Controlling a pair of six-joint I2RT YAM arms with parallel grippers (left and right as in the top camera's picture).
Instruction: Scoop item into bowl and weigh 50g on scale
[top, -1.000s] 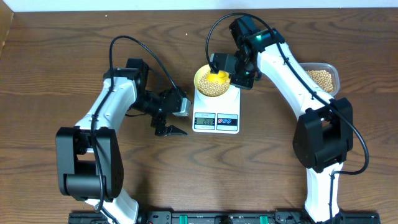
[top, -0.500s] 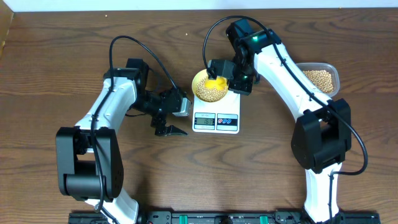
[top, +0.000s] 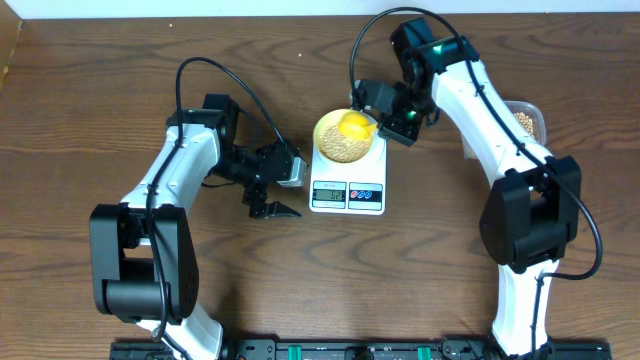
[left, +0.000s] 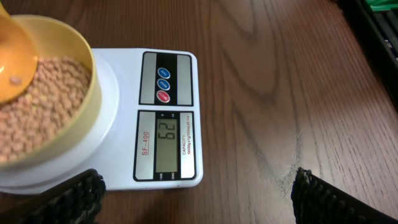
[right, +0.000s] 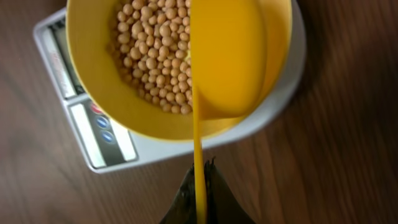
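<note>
Dark wood table (top: 80, 100). Over on the left, the left gripper (top: 272, 208) is spread wide with nothing in it, just beside the scale (top: 347, 190). The bowl (top: 325, 140) sits on the scale's platform with the beans (right: 149, 68) heaped inside. The right gripper (right: 200, 186) is clamped on the handle of the yellow scoop (top: 355, 126), which hangs over the bowl. There's a clear tub (top: 530, 118) at far right.

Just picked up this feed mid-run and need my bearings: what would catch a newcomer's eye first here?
First, the pale-yellow bowl of beans sitting on the white scale at table centre, whose display appears to read 62. Next, the yellow scoop held over the bowl, its handle pinched in the shut right gripper. The left gripper sits open, left of the scale.
</note>
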